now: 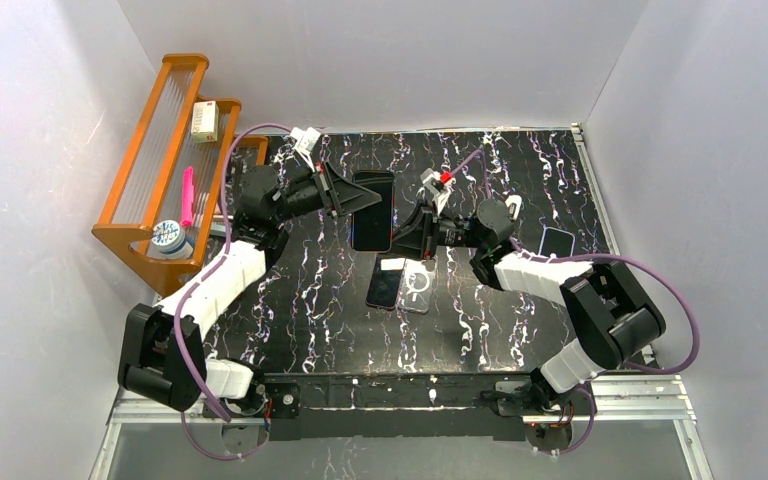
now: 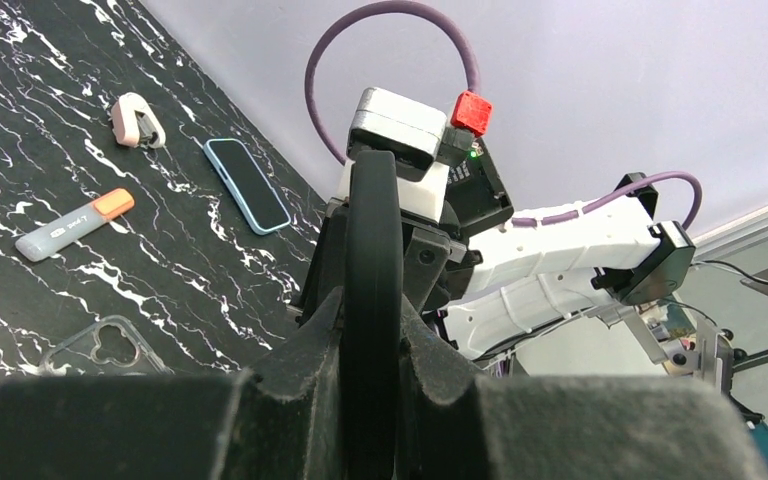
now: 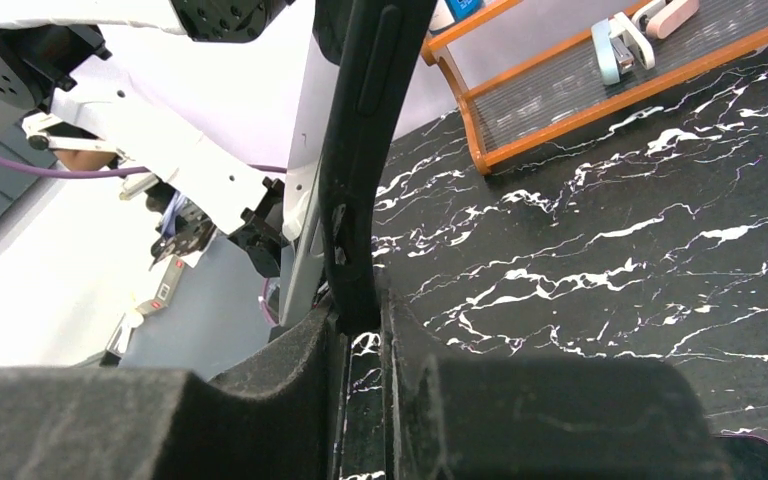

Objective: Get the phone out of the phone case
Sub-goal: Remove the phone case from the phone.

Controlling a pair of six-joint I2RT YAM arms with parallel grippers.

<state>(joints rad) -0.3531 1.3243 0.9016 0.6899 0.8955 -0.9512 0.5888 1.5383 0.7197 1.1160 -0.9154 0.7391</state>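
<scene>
Top view: phone case point(image 1: 372, 210), phone seemingly not yet out, hangs above the table point(image 1: 290, 300), between left gripper point(image 1: 345, 197) and right gripper point(image 1: 410, 235). Left wrist: left gripper point(image 2: 372, 345) clamps one case edge. Right wrist: right gripper point(image 3: 360, 320) is slightly open at the opposite edge. Mid-separation; next, peel a case lip off the phone.

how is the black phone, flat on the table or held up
Held up, off the table: the left gripper clamps an edge of the phone.
</scene>
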